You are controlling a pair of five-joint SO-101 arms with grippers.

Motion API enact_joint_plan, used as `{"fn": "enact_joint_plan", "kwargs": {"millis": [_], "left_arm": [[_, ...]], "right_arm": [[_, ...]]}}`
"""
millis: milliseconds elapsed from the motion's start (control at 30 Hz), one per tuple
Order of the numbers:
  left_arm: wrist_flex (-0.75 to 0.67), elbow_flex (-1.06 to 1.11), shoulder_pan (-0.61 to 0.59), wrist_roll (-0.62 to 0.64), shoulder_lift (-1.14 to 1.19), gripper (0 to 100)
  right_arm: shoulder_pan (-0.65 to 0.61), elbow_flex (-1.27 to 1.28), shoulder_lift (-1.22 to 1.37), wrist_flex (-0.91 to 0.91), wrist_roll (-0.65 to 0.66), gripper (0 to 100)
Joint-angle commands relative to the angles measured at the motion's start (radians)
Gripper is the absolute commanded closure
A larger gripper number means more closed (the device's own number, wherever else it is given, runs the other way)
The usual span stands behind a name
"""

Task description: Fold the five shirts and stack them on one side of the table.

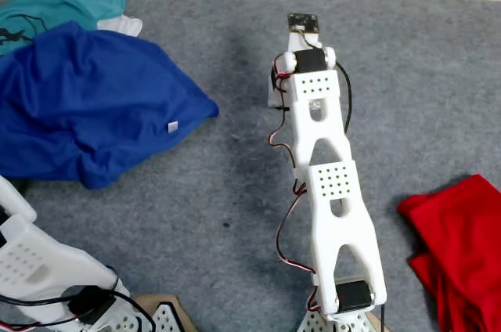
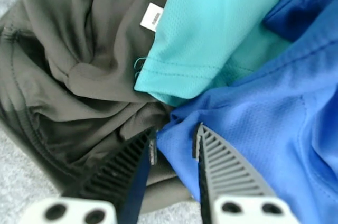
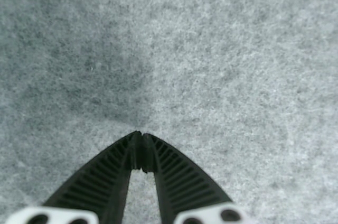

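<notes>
Step, as judged: taking the next shirt from the heap at the table's far left corner. Left gripper (image 2: pixel 175 134), narrowly parted, sits at the hem of the blue shirt (image 2: pixel 274 129), beside the teal shirt (image 2: pixel 211 28) and dark grey shirt (image 2: pixel 68 76). The right gripper (image 3: pixel 141 137) is closed on nothing over bare table (image 3: pixel 211 49). Next move calls for pinching the blue hem and drawing it to open table
</notes>
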Motion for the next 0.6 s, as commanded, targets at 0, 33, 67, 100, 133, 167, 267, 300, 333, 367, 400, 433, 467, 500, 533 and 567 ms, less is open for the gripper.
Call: {"fn": "enact_joint_plan", "kwargs": {"millis": [0,33,67,100,133,167,267,300,333,367,400,433,467,500,533,567], "left_arm": [[-0.066,0.025,-0.005,-0.005,-0.008,87],[-0.080,0.038,-0.005,-0.005,-0.008,87],[-0.092,0.048,-0.005,-0.005,-0.008,87],[-0.101,0.059,-0.004,-0.005,-0.008,87],[-0.109,0.070,-0.004,-0.005,-0.008,87],[-0.117,0.079,-0.002,-0.005,-0.008,87],[-0.123,0.094,0.001,-0.003,-0.008,87],[-0.120,0.094,0.001,-0.003,-0.008,88],[-0.117,0.094,0.004,-0.003,-0.008,88],[-0.117,0.094,0.012,-0.003,-0.008,89],[-0.117,0.096,0.016,-0.003,-0.008,91],[-0.117,0.096,0.018,-0.003,-0.008,95],[-0.120,0.096,0.021,-0.003,-0.008,98],[-0.120,0.094,0.027,-0.003,-0.008,100],[-0.117,0.094,0.031,-0.003,-0.008,99],[-0.117,0.094,0.033,-0.003,-0.008,98]], "right_arm": [[-0.010,-0.120,-0.018,-0.008,-0.008,99.2],[-0.010,-0.120,-0.018,-0.008,-0.008,99.2],[-0.010,-0.120,-0.018,-0.008,-0.008,99.2],[-0.010,-0.120,-0.018,-0.008,-0.008,99.2],[-0.010,-0.120,-0.018,-0.008,-0.008,99.2],[-0.010,-0.120,-0.018,-0.008,-0.008,99.2],[-0.010,-0.120,-0.018,-0.008,-0.008,99.2],[-0.010,-0.119,-0.018,-0.010,-0.008,99.2],[-0.010,-0.119,-0.018,-0.010,-0.008,99.2],[-0.010,-0.119,-0.018,-0.010,-0.008,99.2],[-0.010,-0.119,-0.018,-0.012,-0.008,99.2],[-0.010,-0.119,-0.018,-0.012,-0.008,99.2],[-0.010,-0.119,-0.018,-0.012,-0.008,99.2],[-0.010,-0.119,-0.018,-0.012,-0.008,99.2],[-0.008,-0.119,-0.018,-0.012,-0.008,99.2],[-0.008,-0.119,-0.018,-0.012,-0.008,99.2]]}}
